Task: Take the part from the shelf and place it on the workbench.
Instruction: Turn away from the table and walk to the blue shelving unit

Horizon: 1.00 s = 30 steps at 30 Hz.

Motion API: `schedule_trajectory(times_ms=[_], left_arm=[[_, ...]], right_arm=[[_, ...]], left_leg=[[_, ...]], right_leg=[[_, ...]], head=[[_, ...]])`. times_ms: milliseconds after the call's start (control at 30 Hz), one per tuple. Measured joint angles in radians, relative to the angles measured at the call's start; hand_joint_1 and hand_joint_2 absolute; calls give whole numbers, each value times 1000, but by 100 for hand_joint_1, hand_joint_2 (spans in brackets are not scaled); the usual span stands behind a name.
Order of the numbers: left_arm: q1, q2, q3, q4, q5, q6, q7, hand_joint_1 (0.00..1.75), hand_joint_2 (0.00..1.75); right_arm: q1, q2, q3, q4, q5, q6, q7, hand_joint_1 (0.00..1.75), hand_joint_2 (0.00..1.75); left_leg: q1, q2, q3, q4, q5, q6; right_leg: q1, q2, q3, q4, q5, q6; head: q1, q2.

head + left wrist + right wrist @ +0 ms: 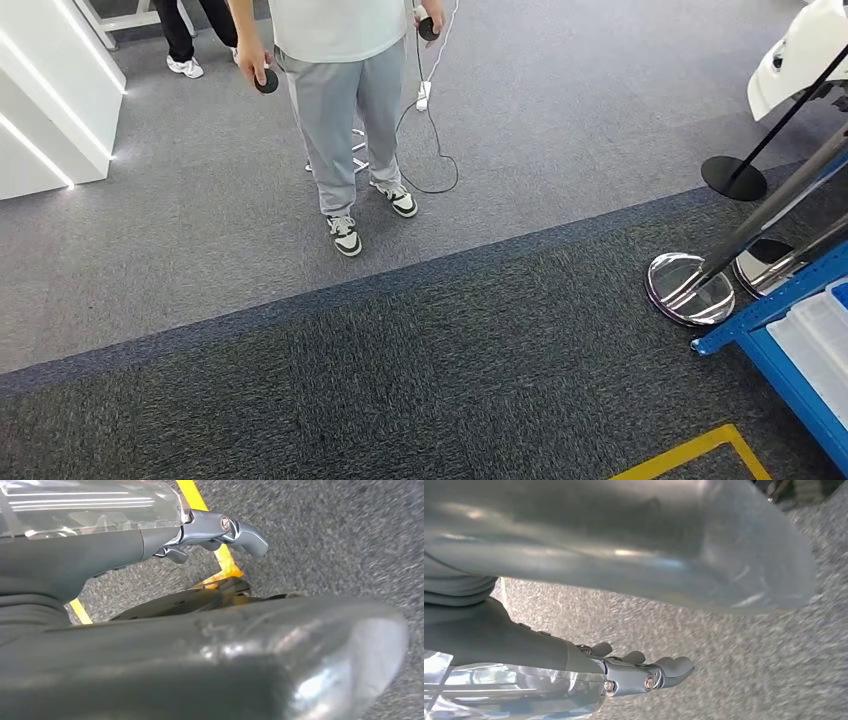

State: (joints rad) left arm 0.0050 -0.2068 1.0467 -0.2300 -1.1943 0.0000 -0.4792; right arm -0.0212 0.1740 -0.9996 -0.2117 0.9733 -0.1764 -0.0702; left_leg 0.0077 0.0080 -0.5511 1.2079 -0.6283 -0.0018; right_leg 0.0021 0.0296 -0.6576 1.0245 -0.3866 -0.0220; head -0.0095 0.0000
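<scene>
Parts for this job are not yet within our reach: at the right edge of the head view we see a blue shelf [770, 345] whose corner carries a translucent plastic bin [822, 340], and whether the part lies in it we cannot tell. We stand on dark carpet, and a yellow floor line [690, 452] marks a corner just ahead of us. Our left hand [220, 535] hangs beside the body over that yellow line, holding nothing, fingers loosely curled and a little apart. Our right hand [644, 672] hangs likewise over plain carpet, bare of any load, fingers lying side by side with small gaps. We judge the step in hand to be the approach to the shelf. To do it well we should turn right until the shelf is square before us, keeping well apart from the chrome stanchion bases [690, 288] just beside its corner, and from the person [345, 110] standing ahead with a controller in each hand.
</scene>
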Motion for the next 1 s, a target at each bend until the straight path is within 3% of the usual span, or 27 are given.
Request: schedule_trajectory(times_ms=[67,100,200,233,267,300,367,400,433,467,500,533,567,633,700,767,833,900,933,967,1000], left_arm=[[-5,0,4,0,0,0,0,0,0],[-8,0,5,0,0,0,0,0,0],[-10,0,8,0,0,0,0,0,0],[-9,0,9,0,0,0,0,0,0],[-9,0,10,0,-1,0,0,0,0],[-9,0,11,1,-1,0,0,0,0],[-8,0,12,1,-3,0,1,0,0],[-7,0,13,1,-6,0,1,0,0],[-6,0,14,2,-9,1,2,0,0],[-6,0,14,2,-11,2,3,0,0],[-6,0,15,2,-13,2,3,0,0],[-7,0,15,2,-14,3,3,0,0],[-7,0,16,3,-14,4,3,0,0],[-7,-1,17,3,-14,4,3,0,0],[-8,-1,21,3,-14,4,3,0,0],[-9,-1,23,3,-14,4,3,0,0],[-8,-1,24,3,-17,4,4,0,0],[-6,-1,25,4,-20,3,11,0,0],[-5,-1,26,4,-21,3,14,0,0],[-5,-1,27,4,-23,2,18,0,0],[-5,-1,28,4,-25,2,20,0,0]], right_arm=[[0,1,0,0,6,-8,-3,0,0],[1,2,0,0,9,-9,-4,0,0],[5,4,0,-1,16,-13,-5,0,0],[6,5,0,-1,18,-14,-5,0,0],[6,5,0,-1,20,-16,-4,0,0],[6,6,0,-1,23,-18,-4,0,0],[3,6,1,0,28,-20,-2,0,0],[3,6,1,0,31,-20,0,0,0],[3,6,1,0,33,-20,1,0,0],[3,6,1,-1,36,-20,3,0,0],[3,5,1,-1,39,-20,4,0,0],[2,5,1,-1,41,-20,6,0,0],[1,5,1,-1,43,-20,7,0,0],[-1,5,1,-2,44,-20,8,0,0],[-1,5,1,-2,44,-20,8,0,0],[-1,6,1,-2,45,-20,8,0,0],[-3,6,1,-2,48,-20,9,0,0],[-3,6,0,-2,56,-17,7,0,0],[-2,6,1,-2,61,-14,5,0,0],[-1,6,1,-2,66,-9,2,0,0],[0,6,1,-2,71,-5,-2,0,0]], left_leg=[[-6,-7,93,-154,42,15],[-10,-10,117,-201,56,20],[-23,-10,115,-224,87,33],[-24,-6,109,-228,102,38],[-22,-2,100,-234,118,45],[-20,2,88,-238,135,50],[-19,10,56,-239,163,56],[-19,14,38,-238,176,54],[-18,19,19,-237,189,51],[-17,24,-1,-234,201,48],[-16,27,-22,-230,214,44],[-14,29,-42,-222,225,38],[-13,30,-61,-212,233,32],[-13,32,-81,-194,246,19],[-10,35,-84,-189,256,7],[-5,29,-91,-177,241,-7],[-1,15,-118,-108,163,-17],[1,6,-148,10,76,-23],[2,4,-154,58,60,-23],[2,3,-146,76,66,-22],[2,3,-120,60,85,-19]], right_leg=[[3,9,-17,0,23,5],[2,11,-21,-1,33,11],[-6,12,-22,-15,62,34],[-9,10,-25,-14,60,39],[-11,6,-32,0,34,43],[-13,-1,-43,34,-13,46],[-17,-14,-67,153,-134,54],[-19,-17,-73,214,-169,59],[-21,-19,-69,257,-178,63],[-23,-20,-51,272,-165,68],[-26,-22,-14,251,-140,72],[-28,-26,41,197,-121,76],[-29,-30,105,123,-123,78],[-26,-33,195,6,-152,67],[-19,-31,207,-22,-165,45],[-19,-32,196,-24,-153,26],[-19,-34,179,-26,-133,11],[-15,-34,158,-25,-115,5],[-13,-34,146,-24,-106,5],[-10,-33,134,-23,-98,6],[-9,-31,123,-22,-91,7]], head=[[1,0],[0,0],[-3,0],[-3,0],[-3,0],[-2,0],[0,0],[1,0],[1,0],[0,0],[0,0],[0,0],[1,0],[1,0],[-1,0],[-2,0],[-5,0],[-9,0],[-10,0],[-11,0],[-11,0]])
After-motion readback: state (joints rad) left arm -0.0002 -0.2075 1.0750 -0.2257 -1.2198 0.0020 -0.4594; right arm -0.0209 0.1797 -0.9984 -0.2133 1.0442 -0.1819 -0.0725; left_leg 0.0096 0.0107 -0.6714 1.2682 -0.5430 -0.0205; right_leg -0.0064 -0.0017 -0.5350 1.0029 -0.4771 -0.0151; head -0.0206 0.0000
